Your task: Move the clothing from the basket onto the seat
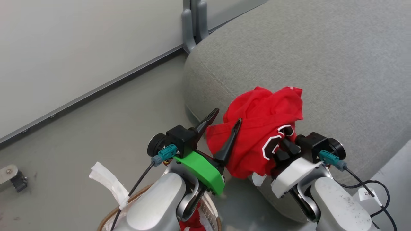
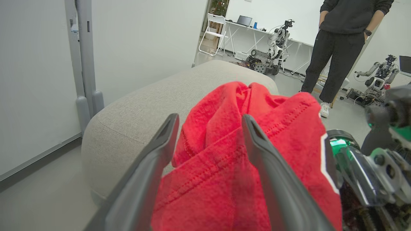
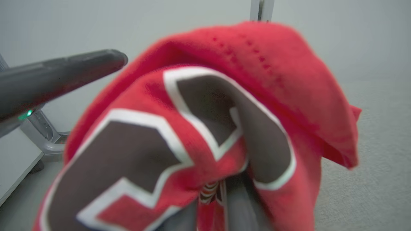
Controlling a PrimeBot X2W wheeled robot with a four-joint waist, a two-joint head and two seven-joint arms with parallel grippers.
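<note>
- Jersey is bunched at the seat's rounded near edge, part hanging past it. Released here, it would likely slide to the floor.
- Right pincer is buried in the fabric and gripping it. Folds may cling on release.
- Left pincer is spread wide, one finger against the cloth. A snag could drag the jersey off.
- Red cloth lies in the basket.
</note>
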